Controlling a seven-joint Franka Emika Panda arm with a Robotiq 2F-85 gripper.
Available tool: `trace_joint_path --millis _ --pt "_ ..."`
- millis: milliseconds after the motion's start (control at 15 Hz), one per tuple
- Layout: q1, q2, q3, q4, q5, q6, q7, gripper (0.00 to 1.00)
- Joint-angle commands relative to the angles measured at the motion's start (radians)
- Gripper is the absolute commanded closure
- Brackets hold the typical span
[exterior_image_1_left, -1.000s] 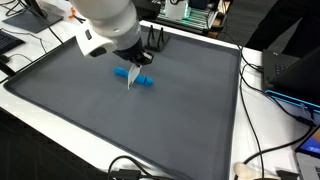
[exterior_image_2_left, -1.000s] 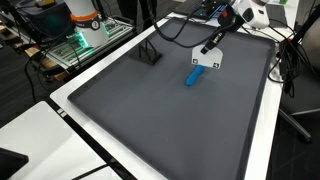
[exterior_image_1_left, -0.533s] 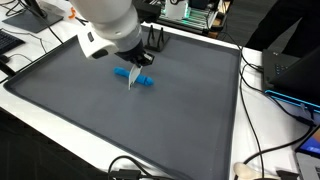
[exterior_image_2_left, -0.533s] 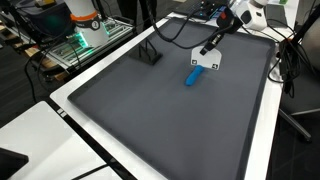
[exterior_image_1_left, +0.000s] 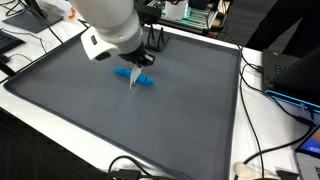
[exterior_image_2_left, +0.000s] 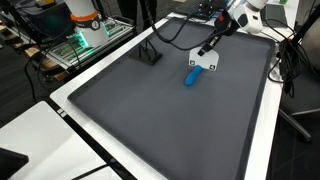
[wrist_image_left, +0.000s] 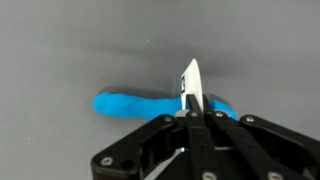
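Robot's gripper (wrist_image_left: 190, 110) has its fingers pinched narrow on a thin white piece (wrist_image_left: 190, 82), held on edge over the blue stick (wrist_image_left: 130, 104). Stick lies flat on grey mat (exterior_image_1_left: 190, 120), twd far side; contact w/ piece unclear. Best to keep pinch firm & piece vertical and go slow, so edge doesn't nudge stick. Vs 1 s ago: arm shifted slightly, stick approx same spot.

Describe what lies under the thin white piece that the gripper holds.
A blue elongated object lies on the grey mat beneath the white piece. The piece and the shut gripper cover part of it; contact cannot be told.
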Motion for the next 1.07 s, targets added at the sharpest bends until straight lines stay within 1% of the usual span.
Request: trace_joint_path --millis 0,533,1000 --pt "-0.002 0.009 0.002 -0.03 0.001 0.008 0.005 0.99" --pt "0.001 0.034 0.002 -0.015 -0.001 -0.035 -0.001 0.99" --pt "-0.007 0.04 0.008 -0.015 0.008 -0.117 -0.026 0.99"
